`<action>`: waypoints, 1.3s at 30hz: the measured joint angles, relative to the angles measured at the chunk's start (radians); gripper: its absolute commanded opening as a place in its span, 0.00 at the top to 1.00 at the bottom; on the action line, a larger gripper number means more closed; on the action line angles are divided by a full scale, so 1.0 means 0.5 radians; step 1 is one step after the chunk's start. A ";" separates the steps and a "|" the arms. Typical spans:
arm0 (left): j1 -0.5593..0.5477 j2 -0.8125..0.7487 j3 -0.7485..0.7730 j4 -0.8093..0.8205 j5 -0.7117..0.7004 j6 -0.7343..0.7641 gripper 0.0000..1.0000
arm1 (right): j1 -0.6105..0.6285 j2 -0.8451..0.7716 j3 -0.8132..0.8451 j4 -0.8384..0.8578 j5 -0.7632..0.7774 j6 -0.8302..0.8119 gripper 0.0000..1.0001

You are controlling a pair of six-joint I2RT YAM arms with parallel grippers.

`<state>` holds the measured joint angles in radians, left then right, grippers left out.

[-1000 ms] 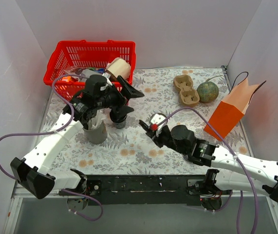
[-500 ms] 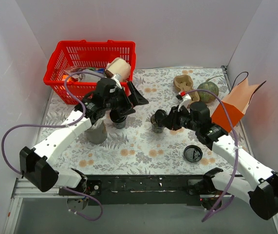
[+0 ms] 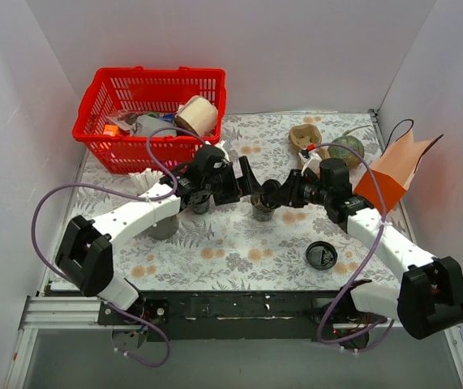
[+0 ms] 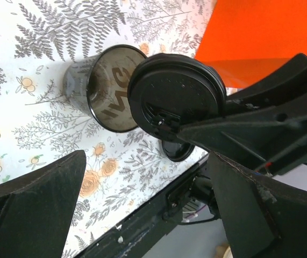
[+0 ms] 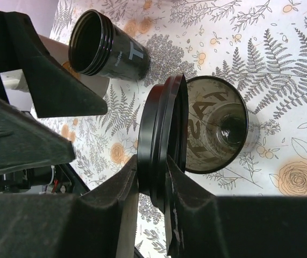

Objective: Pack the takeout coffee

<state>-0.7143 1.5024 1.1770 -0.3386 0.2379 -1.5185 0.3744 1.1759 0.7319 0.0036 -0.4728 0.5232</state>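
Observation:
The takeout coffee [image 5: 107, 51], a small black cup with a dark inside, stands open by the grey cup [image 3: 164, 227]; the left arm partly hides the takeout coffee [image 3: 202, 206] from above. A smoky cup with lettering [image 5: 218, 131] stands open at mid-table [image 3: 262, 211]. My right gripper [image 5: 152, 161] is shut on a black lid [image 5: 161, 134], held on edge just beside that cup's rim. From overhead the right gripper [image 3: 276, 193] sits right of the smoky cup. My left gripper [image 4: 147, 161] hangs open and holds nothing, just left of that cup [image 4: 107, 88] and above it.
A second black lid [image 3: 321, 256] lies flat at the front right. An orange paper bag [image 3: 393, 174] stands at the right. A brown cup carrier [image 3: 308, 146] and a green ball [image 3: 346, 151] sit at the back. The red basket [image 3: 101, 121] fills the back left corner.
My left gripper has moved right, away from the grey cup toward the smoky cup. The right arm turned its gripper and holds the lid beside that cup.

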 measured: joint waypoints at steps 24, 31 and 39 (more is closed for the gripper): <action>0.053 0.295 -0.050 0.192 -0.039 -0.173 0.02 | -0.095 0.289 0.038 0.051 -0.059 0.059 0.55; 0.053 0.322 -0.050 0.215 -0.040 -0.197 0.02 | -0.095 0.253 0.051 0.021 0.037 0.037 0.48; 0.053 0.439 -0.032 0.214 -0.041 -0.204 0.02 | -0.095 0.211 0.076 -0.008 0.156 0.007 0.44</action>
<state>-0.6880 1.7222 1.1610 -0.2317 0.2173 -1.6203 0.3267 1.2816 0.7700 -0.0006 -0.3950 0.5266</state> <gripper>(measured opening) 0.981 0.557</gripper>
